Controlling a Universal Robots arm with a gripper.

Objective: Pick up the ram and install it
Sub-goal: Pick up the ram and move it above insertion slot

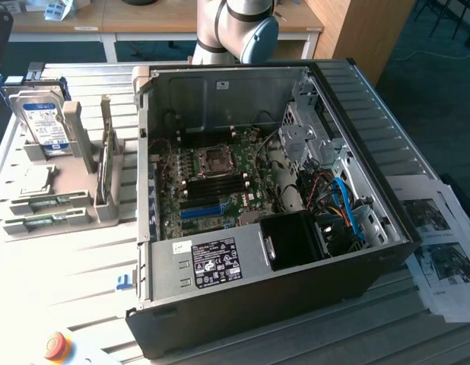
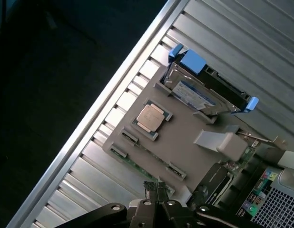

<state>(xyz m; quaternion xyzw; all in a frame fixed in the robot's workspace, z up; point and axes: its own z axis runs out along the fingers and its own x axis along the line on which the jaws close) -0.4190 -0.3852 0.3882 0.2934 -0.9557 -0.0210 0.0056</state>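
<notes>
My gripper point(image 2: 156, 186), pressed together on nothing, hangs over the grey tray point(image 2: 185, 137) — the ram point(image 2: 139, 167) lies in its slot there, one end just beside the tips, long axis running along the tray's outer edge.

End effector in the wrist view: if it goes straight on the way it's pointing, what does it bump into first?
Probably the ram lying in the edge slot of the grey holder. The shut end effector points about at it, though depth is hard to judge here.
</notes>
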